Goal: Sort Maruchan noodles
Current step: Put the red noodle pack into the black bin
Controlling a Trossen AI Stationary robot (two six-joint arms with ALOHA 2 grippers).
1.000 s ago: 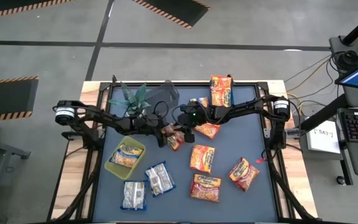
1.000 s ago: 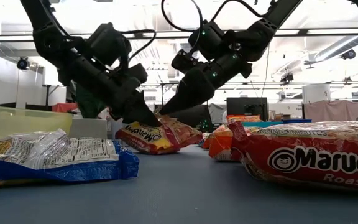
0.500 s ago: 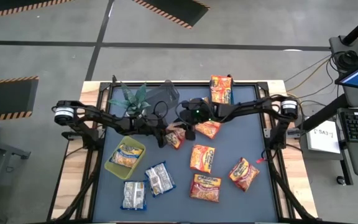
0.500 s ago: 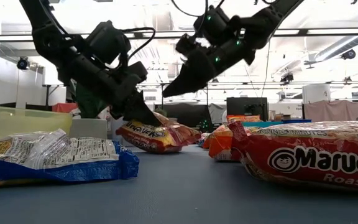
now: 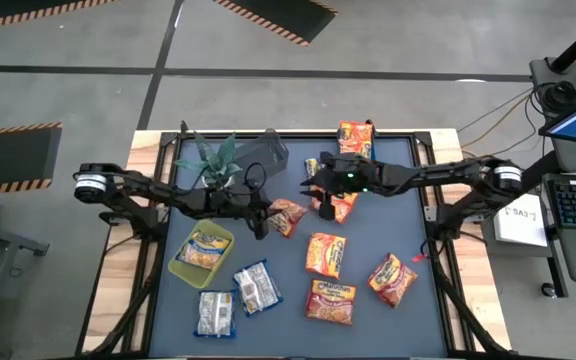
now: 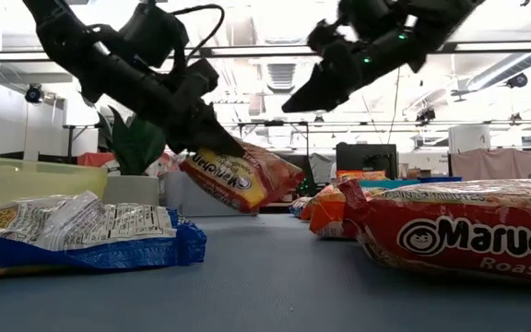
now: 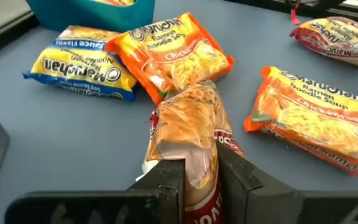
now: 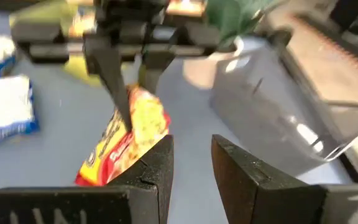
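My left gripper [image 5: 266,215] is shut on an orange-red Maruchan noodle packet [image 5: 288,217] near the table's middle, and the low view shows that packet [image 6: 247,177] off the table. My right gripper [image 5: 318,188] hangs higher, to the right of it, with a narrow gap between its fingers [image 8: 191,165] and nothing in that gap. More orange-red packets [image 5: 325,254] [image 5: 392,279] [image 5: 331,301] lie flat on the mat to the right front. Two whitish packets [image 5: 256,287] [image 5: 214,313] lie flat at the left front. My left gripper pinches the packet's left end [image 7: 194,163] between its two fingers, and the wrapper is bunched up there. The fingers come from the table's left, slanting down. The packet is lifted clear and tilted, its free end [image 6: 289,175] pointing toward the table's right.
A yellow-green bin [image 5: 183,262] at the left holds a yellow-and-blue packet. A clear bin [image 5: 271,150] and a potted plant [image 5: 213,160] stand at the far left. Another orange packet [image 5: 356,145] lies at the far edge, and one more [image 5: 340,208] lies below my right gripper.
My left gripper has taken hold of the orange-red packet and raised it; the packet has gone from lying on the mat to hanging tilted, clear of it. My right gripper has risen and drawn away from the packet toward the table's right.
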